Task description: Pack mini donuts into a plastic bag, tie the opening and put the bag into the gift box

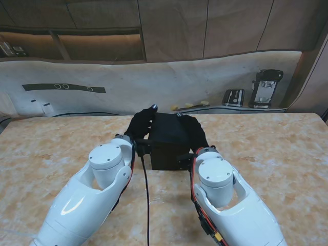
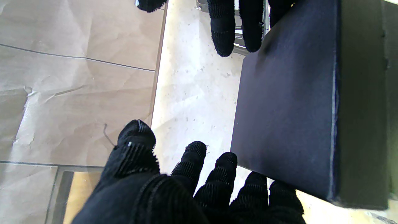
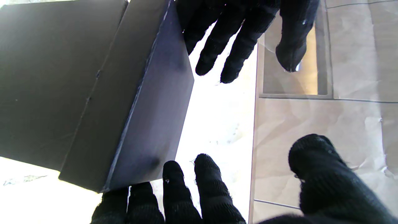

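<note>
The black gift box [image 1: 166, 141] stands with its lid on in the middle of the table, just beyond my two wrists. My left hand [image 1: 141, 125], in a black glove, lies flat against the box's left side with the fingers straight and spread. My right hand [image 1: 196, 130] does the same on the right side. The left wrist view has my left hand [image 2: 186, 180] with only its outer fingers touching the box [image 2: 286, 102]. My right hand [image 3: 192, 193] meets the box [image 3: 93, 93] the same way in the right wrist view. The box's inside is hidden.
The marble-patterned table [image 1: 61, 148] stretches to both sides. A black cable [image 1: 147, 200] runs toward me between my arms. Behind the table a ledge holds two black devices [image 1: 266, 88] [image 1: 233, 97] and a few small yellow things [image 1: 189, 105].
</note>
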Controlling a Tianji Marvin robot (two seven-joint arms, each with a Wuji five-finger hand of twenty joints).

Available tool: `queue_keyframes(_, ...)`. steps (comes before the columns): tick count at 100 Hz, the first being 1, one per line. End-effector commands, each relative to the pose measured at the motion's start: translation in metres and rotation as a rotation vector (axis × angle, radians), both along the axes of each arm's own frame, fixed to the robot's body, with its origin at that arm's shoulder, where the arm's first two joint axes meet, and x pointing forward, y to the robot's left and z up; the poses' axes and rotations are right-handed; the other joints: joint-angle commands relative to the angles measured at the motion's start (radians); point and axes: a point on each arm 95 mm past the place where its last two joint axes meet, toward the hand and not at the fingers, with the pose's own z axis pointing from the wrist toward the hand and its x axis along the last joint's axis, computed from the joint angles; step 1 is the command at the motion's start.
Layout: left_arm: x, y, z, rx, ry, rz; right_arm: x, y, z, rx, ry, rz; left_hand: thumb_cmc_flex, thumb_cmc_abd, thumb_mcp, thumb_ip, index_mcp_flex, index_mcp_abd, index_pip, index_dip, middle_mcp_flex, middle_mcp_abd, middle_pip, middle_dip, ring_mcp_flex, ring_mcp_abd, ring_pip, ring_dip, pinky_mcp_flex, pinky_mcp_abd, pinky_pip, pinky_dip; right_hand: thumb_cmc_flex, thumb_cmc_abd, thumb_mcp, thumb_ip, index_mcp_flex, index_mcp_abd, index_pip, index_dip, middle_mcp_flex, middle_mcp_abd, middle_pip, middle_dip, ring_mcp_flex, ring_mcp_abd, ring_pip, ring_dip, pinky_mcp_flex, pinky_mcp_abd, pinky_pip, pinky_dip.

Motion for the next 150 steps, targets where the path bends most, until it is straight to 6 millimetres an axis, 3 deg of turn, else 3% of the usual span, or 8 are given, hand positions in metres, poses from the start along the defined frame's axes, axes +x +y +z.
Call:
queue_keyframes(1,-0.003,-0.007,-0.001,-0.007,0.005,-0.027,-0.005,0.011,-0.001,0.015,0.01,0.042,-0.013,0.021,-0.006,0.015,0.03,-0.015,-0.004,-0.012,0.008,-0.025,-0.005,-0.009,0.077,0.003,0.096,0.037,-0.008,-0.018,-0.019,0.022,0.011,-0.007,-0.019,-0.016,0.013,-0.042,-0.01,-0.001,0.017,-0.038,-0.014,0.001,0.055,-0.108,0.086,0.008,-0.003,-0.006,0.053,0.035)
queue_keyframes(14,-0.003,-0.005,-0.003,-0.005,0.014,-0.031,-0.005,0.012,-0.002,0.009,0.013,0.044,-0.013,0.021,-0.005,0.016,0.035,-0.017,-0.007,-0.011,0.003,-0.042,-0.006,-0.011,0.064,-0.012,0.08,0.033,-0.011,-0.015,-0.05,0.006,0.013,-0.009,-0.018,-0.015,0.021,-0.052,-0.01,0.001,0.024,-0.069,-0.001,0.008,0.056,-0.122,0.072,0.0,-0.022,-0.014,0.053,0.05)
queue_keyframes(24,-0.003,-0.004,-0.004,-0.002,0.016,-0.035,-0.005,0.012,-0.002,0.003,0.014,0.043,-0.017,0.02,-0.006,0.015,0.036,-0.025,-0.009,-0.009,0.001,-0.046,-0.007,-0.013,0.058,-0.023,0.071,0.031,-0.014,0.009,-0.072,-0.015,0.011,-0.008,-0.017,-0.016,0.034,-0.061,-0.012,0.003,0.02,-0.068,-0.002,0.008,0.058,-0.125,0.048,-0.013,-0.042,-0.018,0.053,0.069)
queue_keyframes(37,-0.003,-0.003,-0.005,0.002,0.022,-0.043,-0.005,0.012,-0.003,-0.007,0.014,0.04,-0.022,0.02,-0.006,0.015,0.032,-0.039,-0.01,-0.002,-0.009,-0.058,-0.008,-0.017,0.044,-0.042,0.041,0.027,-0.013,0.035,-0.088,-0.115,0.012,-0.01,-0.018,-0.016,0.046,-0.084,-0.011,0.005,0.019,-0.081,-0.006,0.006,0.053,-0.126,0.041,-0.016,-0.046,-0.015,0.046,0.073)
queue_keyframes(62,0.0,-0.001,-0.007,0.009,0.031,-0.045,-0.005,0.01,-0.003,-0.021,0.01,0.039,-0.024,0.019,-0.007,0.015,0.028,-0.048,-0.01,0.0,-0.014,-0.073,-0.01,-0.02,0.031,-0.058,0.015,0.024,-0.016,0.039,-0.094,-0.154,0.006,-0.011,-0.016,-0.014,0.064,-0.139,-0.008,0.014,0.02,-0.097,-0.018,0.001,0.051,-0.133,0.024,-0.019,-0.041,-0.007,0.015,0.062)
queue_keyframes(118,0.001,0.006,-0.011,0.058,0.019,-0.054,-0.005,0.002,-0.001,-0.072,-0.019,0.03,-0.049,-0.022,-0.011,0.013,0.02,-0.108,0.001,0.009,-0.059,-0.101,-0.017,-0.025,-0.003,-0.089,-0.017,0.025,-0.014,0.044,-0.09,-0.184,-0.018,-0.025,-0.022,-0.006,0.046,-0.182,-0.013,0.03,0.016,-0.095,-0.137,-0.049,0.035,-0.157,-0.06,-0.014,-0.01,0.01,-0.092,0.002)
queue_keyframes(133,0.002,0.008,-0.012,0.069,0.015,-0.053,-0.004,-0.002,0.0,-0.086,-0.031,0.023,-0.058,-0.034,-0.012,0.012,0.041,-0.152,0.017,0.018,-0.045,-0.157,-0.008,-0.022,-0.009,-0.098,-0.021,0.025,-0.015,0.047,-0.089,-0.184,-0.027,-0.032,-0.023,-0.003,0.044,-0.196,-0.012,0.031,0.016,-0.102,-0.141,-0.049,0.032,-0.158,-0.07,-0.011,-0.004,0.016,-0.114,-0.013)
queue_keyframes(150,0.002,0.009,-0.013,0.078,0.016,-0.055,-0.002,-0.005,0.001,-0.09,-0.035,0.018,-0.068,-0.035,-0.009,0.013,0.033,-0.156,0.026,0.023,-0.085,-0.162,0.047,-0.021,-0.012,-0.104,-0.032,0.022,-0.015,0.048,-0.089,-0.184,-0.032,-0.032,-0.021,-0.001,0.043,-0.2,-0.013,0.031,0.015,-0.103,-0.17,-0.062,0.033,-0.16,-0.078,-0.005,0.007,0.019,-0.142,-0.032)
